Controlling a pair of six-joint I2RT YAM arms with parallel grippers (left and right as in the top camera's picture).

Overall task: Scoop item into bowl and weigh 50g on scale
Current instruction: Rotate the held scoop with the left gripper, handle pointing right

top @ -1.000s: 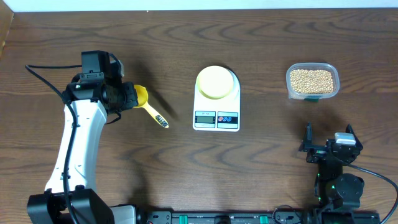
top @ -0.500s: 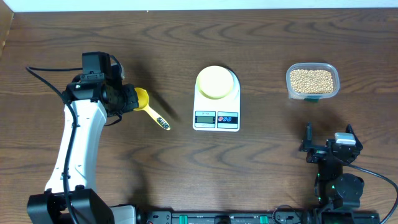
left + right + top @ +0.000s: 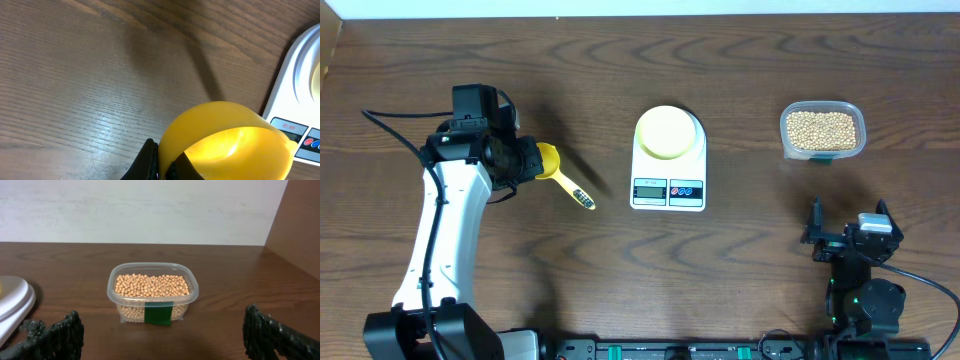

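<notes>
two containers are sitting out, both well apart from the left tool (image 3: 525, 158). that tool is pinching the cup rim of the yellow scoop (image 3: 552, 162), whose handle is slanting toward the scale (image 3: 668, 192); whether the scoop is touching the worktop (image 3: 740, 270) you cannot tell. judging by the layout, a long carry is coming: you are needing to pass the scale to reach the clear tub (image 3: 192, 292), so be holding the scoop level and be clearing the bowl (image 3: 668, 131) from above. the right tool (image 3: 848, 222) is waiting with fingers spread, gripping nothing, facing the tub. the tub is partly filled with beans (image 3: 151, 285). the bowl is sitting on the scale's platform, looking empty. the display is showing too small to read.
</notes>
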